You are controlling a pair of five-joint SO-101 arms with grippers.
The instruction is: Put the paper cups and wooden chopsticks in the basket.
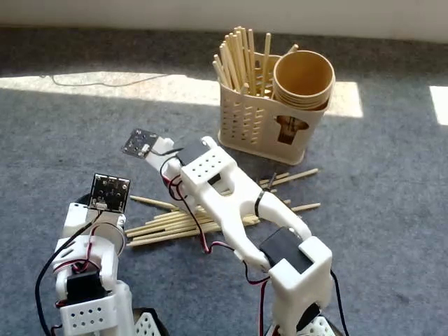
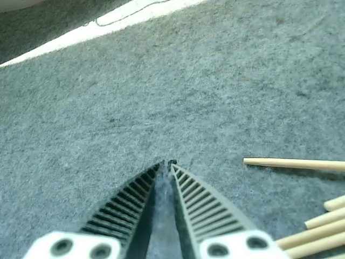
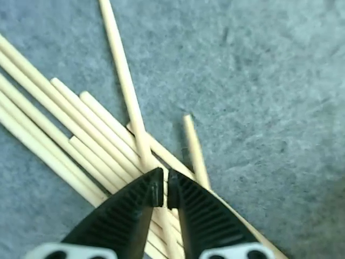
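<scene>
A cream slotted basket stands on the grey carpet, holding several wooden chopsticks and stacked paper cups. More chopsticks lie in a loose pile in front of it. My right arm stretches over that pile. In its wrist view the right gripper is shut, tips just over the chopsticks, and one stick runs up to the tips. My left gripper is shut over bare carpet, with the ends of a few chopsticks beside it.
A few stray chopsticks lie between the pile and the basket. A bright sunlit strip crosses the carpet behind. Open carpet lies to the left of the left arm and to the right of the basket.
</scene>
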